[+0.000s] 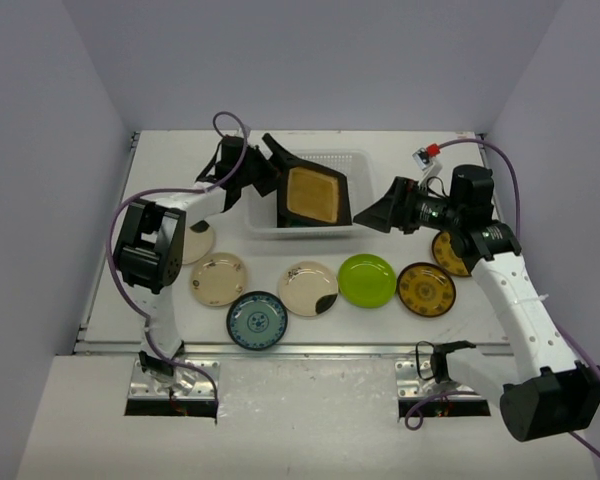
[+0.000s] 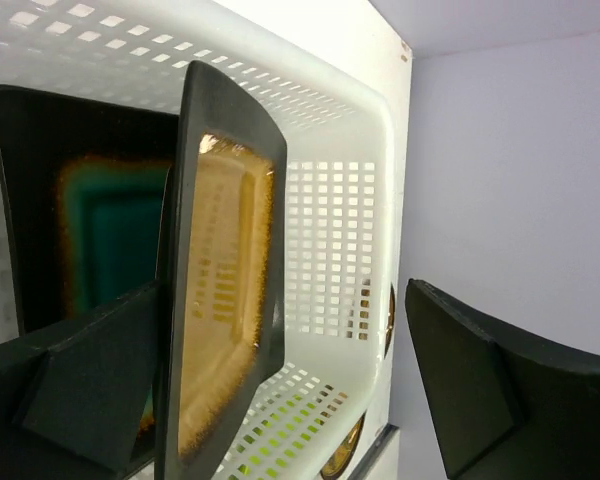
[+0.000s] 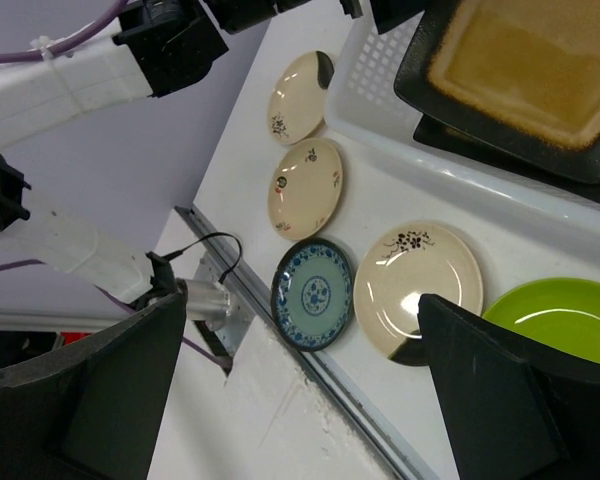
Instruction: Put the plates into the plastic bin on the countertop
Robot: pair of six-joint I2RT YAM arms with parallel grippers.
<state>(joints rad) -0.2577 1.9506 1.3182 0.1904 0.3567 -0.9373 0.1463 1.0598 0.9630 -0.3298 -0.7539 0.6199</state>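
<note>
Left end effector [image 2: 283,288]: fingers apart, straddling amber square plate [image 2: 220,300], tilted on edge in plastic bin [image 2: 330,230] against teal square plate [image 2: 100,240] | step: release, apparently complete | next: lift clear without toppling it | right end effector [image 3: 302,300]: open above worktop [image 1: 170,150]; lime green plate [image 1: 367,280] and blue-white plate [image 1: 257,320] await.

In the plastic bin [image 1: 330,160], the amber plate [image 1: 313,195] covers most of the teal plate [image 2: 100,240]. Left of the bin, my left arm [image 1: 155,240] hides part of a cream plate [image 1: 200,243]. Right of it, my right arm [image 1: 500,270] hides half a brown-yellow plate [image 1: 446,254]. Whether my left jaws touch the amber plate I cannot tell.
</note>
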